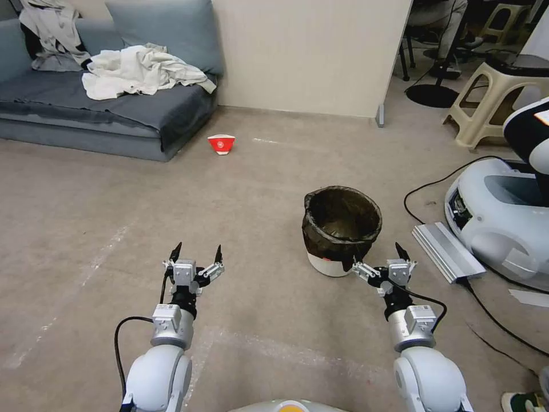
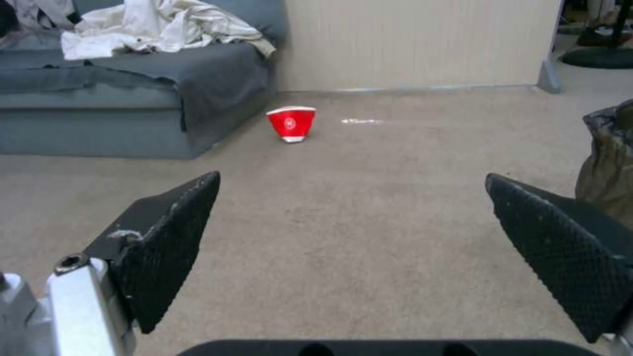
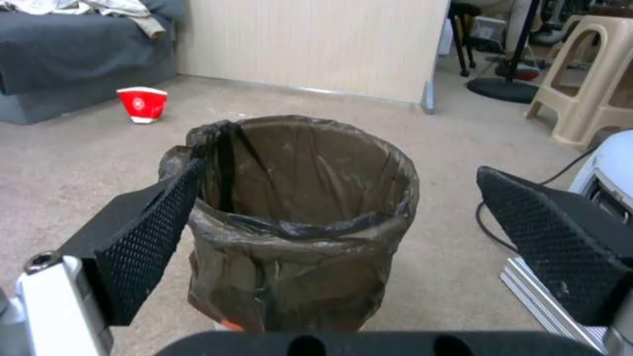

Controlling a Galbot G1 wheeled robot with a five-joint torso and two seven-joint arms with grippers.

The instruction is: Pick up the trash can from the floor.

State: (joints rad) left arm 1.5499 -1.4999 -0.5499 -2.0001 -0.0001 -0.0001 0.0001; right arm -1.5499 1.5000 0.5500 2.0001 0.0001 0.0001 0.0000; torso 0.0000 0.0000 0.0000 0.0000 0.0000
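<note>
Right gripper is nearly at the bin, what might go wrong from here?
The open right gripper may close on the loose, crinkly black bag rather than the small round white trash can, so the liner slips off. A black cable and a ribbed metal block lie close beside it on the beige floor.

1. The trash can [image 1: 342,229] is a small round white bin standing upright on the floor [image 1: 246,189], its mouth open.
2. A crinkly black bag lines it, folded over the rim and hanging down most of its side.
3. The floor is flat, beige-grey, with faint whitish scuffs.
</note>
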